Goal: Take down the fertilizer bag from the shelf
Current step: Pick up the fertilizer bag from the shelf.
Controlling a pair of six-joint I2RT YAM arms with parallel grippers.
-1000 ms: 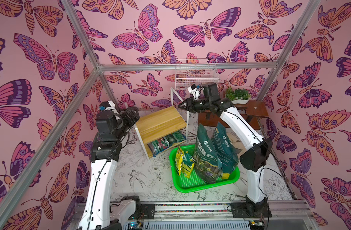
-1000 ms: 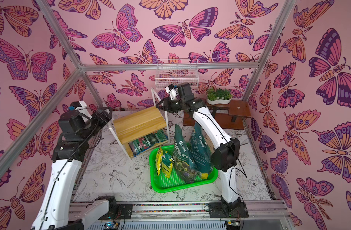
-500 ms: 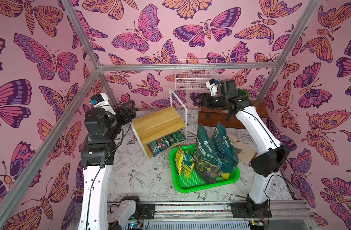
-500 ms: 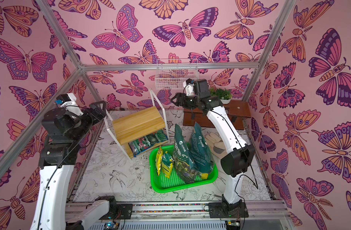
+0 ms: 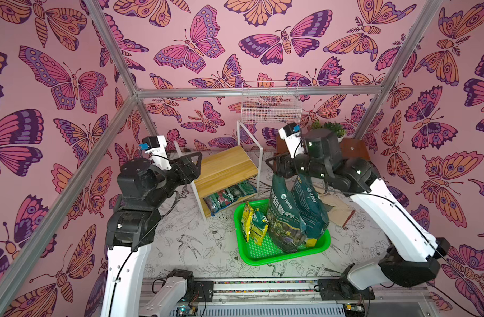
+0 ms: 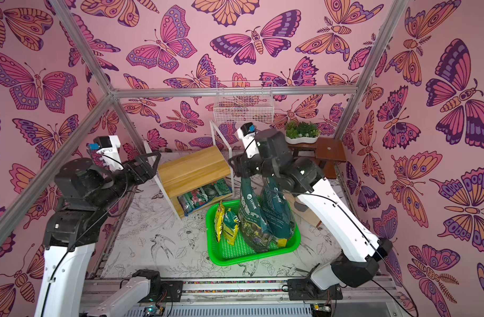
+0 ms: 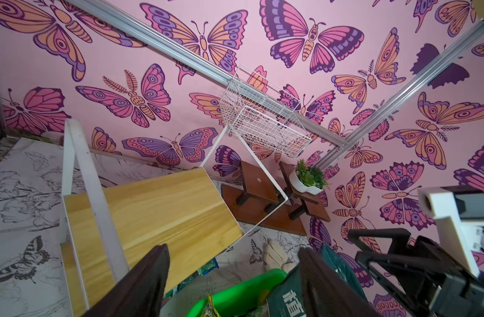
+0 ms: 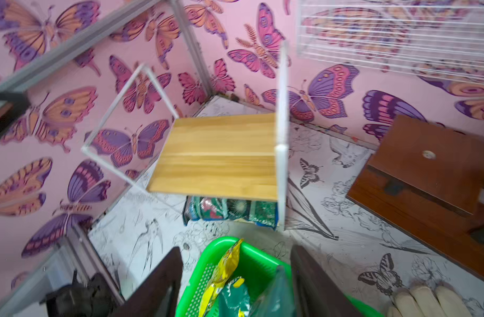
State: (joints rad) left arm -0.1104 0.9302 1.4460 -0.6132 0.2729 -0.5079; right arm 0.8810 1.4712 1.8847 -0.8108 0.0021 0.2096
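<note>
Now, bags (image 5: pixel 287 216) in green tray (image 5: pixel 276 256).

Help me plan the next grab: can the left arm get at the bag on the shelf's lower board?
Probably yes. The left gripper, jaws open, hovers beside the shelf; the bag lies under its top board at the open front, unblocked.

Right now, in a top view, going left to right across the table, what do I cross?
shelf → dark green bags → brown plant stand
</note>
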